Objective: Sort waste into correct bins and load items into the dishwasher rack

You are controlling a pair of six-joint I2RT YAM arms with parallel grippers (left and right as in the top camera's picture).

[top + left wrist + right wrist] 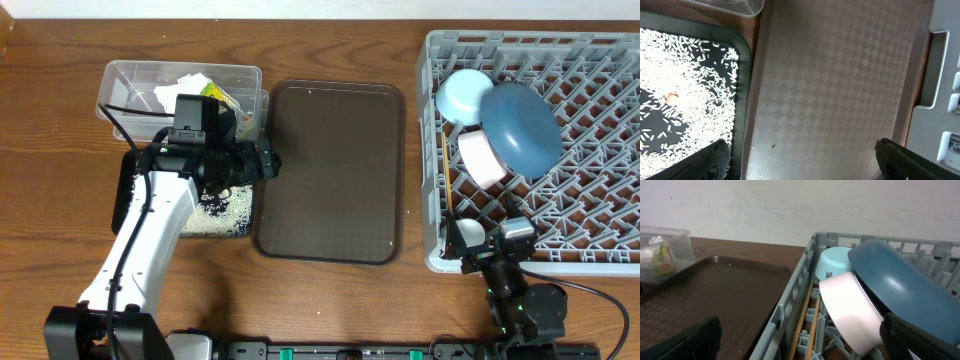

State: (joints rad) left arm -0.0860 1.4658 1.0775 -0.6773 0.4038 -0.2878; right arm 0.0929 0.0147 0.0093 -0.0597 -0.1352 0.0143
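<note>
The clear tub (135,80) at the back left holds the white napkin (185,88) and the yellow-orange wrapper (222,97). The black tray (122,190) in front of it holds loose rice (225,208); the left wrist view shows the rice (685,85) too. My left gripper (265,160) is open and empty over the seam between black tray and brown tray, also seen in the left wrist view (805,165). The grey rack (600,200) holds the dark-blue bowl (520,125), light-blue bowl (462,95), white bowl (482,158), white cup (470,235) and chopsticks (807,325). My right gripper (805,347) is open and empty at the rack's front-left corner.
The large dark brown serving tray (330,170) lies between the black tray and the rack. A small orange bit (672,98) lies among the rice. The rack's left wall (790,305) stands just ahead of my right gripper.
</note>
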